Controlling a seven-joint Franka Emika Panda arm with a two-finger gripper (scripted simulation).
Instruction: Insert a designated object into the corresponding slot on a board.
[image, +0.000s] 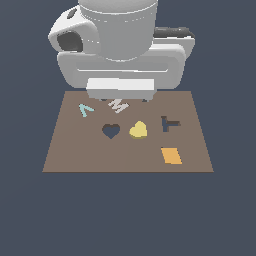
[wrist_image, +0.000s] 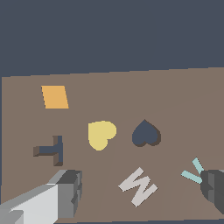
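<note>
The pale-yellow heart (image: 138, 130) lies flat on the brown board (image: 75, 155), just to the exterior view's right of the dark heart-shaped slot (image: 111, 131), a small gap apart. In the wrist view the heart (wrist_image: 100, 134) and the slot (wrist_image: 145, 134) lie side by side on the board (wrist_image: 175, 96). My gripper (image: 121, 99) hangs over the board's far edge, above the white letter M, and the arm hides most of it. In the wrist view the gripper (wrist_image: 140, 186) is open wide and empty, one finger (wrist_image: 68, 192) on each side of the M.
On the board are a white letter M (image: 118, 105), a cyan V piece (image: 86, 109), a dark T-shaped cutout (image: 169, 123) and an orange rectangle (image: 171, 155). The robot's body (image: 120, 45) stands behind the board's far edge.
</note>
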